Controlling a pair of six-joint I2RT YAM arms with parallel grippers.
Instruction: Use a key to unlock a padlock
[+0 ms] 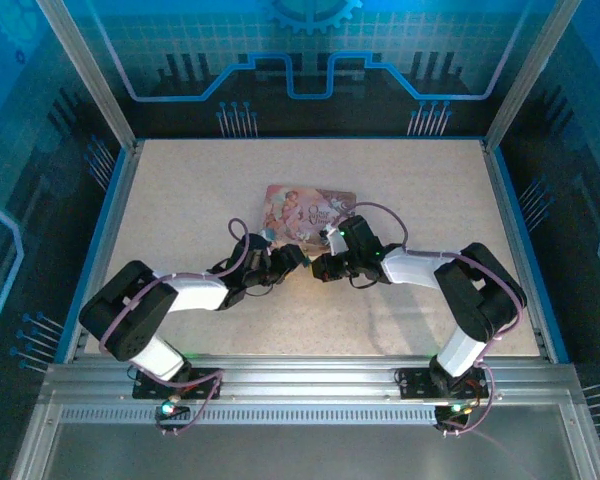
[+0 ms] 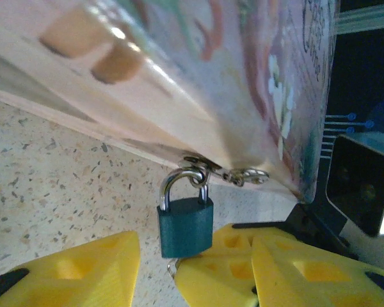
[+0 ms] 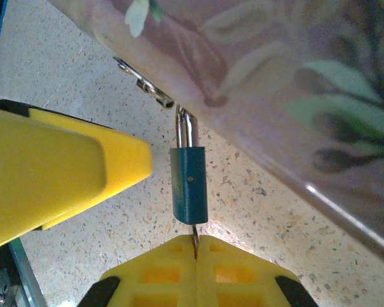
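Near the centre of the right wrist view, the padlock [image 3: 189,182] is sticking out from the edge of the pink picture tin [image 3: 275,83] over the speckled desk [image 3: 64,83], its silvery shackle [image 3: 184,131] hooking through the tin's small clasp [image 3: 144,83]. Just below it, at the bottom middle of the frame, the right end effector [image 3: 195,246] is pinching the key [image 3: 194,235] between closed fingers. The thin blade is pointing straight up into the underside of the lock body; how deep it is sitting I cannot tell. The left end effector [image 2: 195,252] is standing part open with the padlock just beyond its fingertips [image 2: 70,268]. A gap is showing beside the lock at the lower left of the left wrist frame, so it is not clamping.

The lock is looking small, hard and light, and it is hanging loosely on the clasp — it is likely to twist away under the key's push unless the left fingers are bracing the flat sides of its body. The key is thin and slippery — best pinched by its wide end and turned gently.
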